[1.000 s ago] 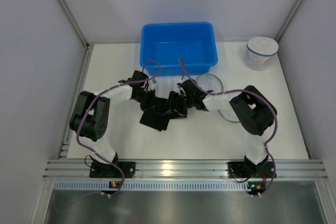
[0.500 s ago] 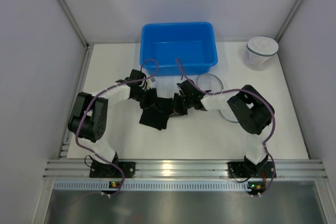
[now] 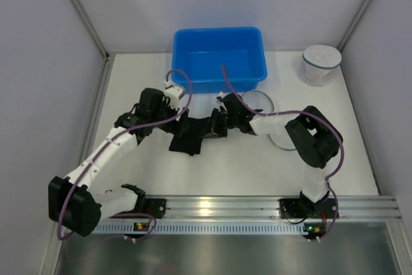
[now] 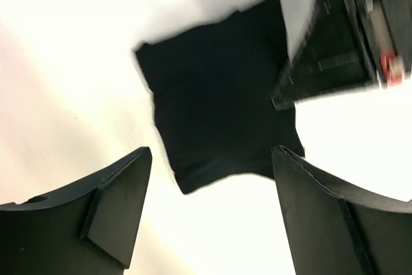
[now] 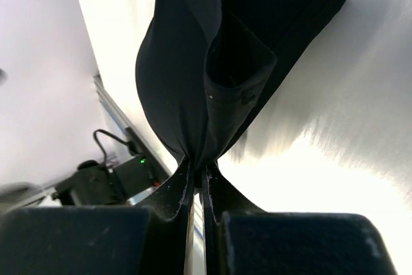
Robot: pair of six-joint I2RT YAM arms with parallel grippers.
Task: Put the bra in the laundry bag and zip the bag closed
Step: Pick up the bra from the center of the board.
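Right wrist: R gripper (image 5: 196, 173) pinches black fabric (image 5: 183, 82); L gripper (image 4: 211, 159) spread, empty.

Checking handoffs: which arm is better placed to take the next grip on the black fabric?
Probably left: the left gripper is open and empty over the black fabric, while the right gripper is shut on its edge, busy holding it.

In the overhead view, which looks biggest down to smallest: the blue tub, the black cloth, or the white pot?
Blue tub, clearly largest.
Black cloth and white pot look alike; cloth is bunched, partly covered, so unranked.
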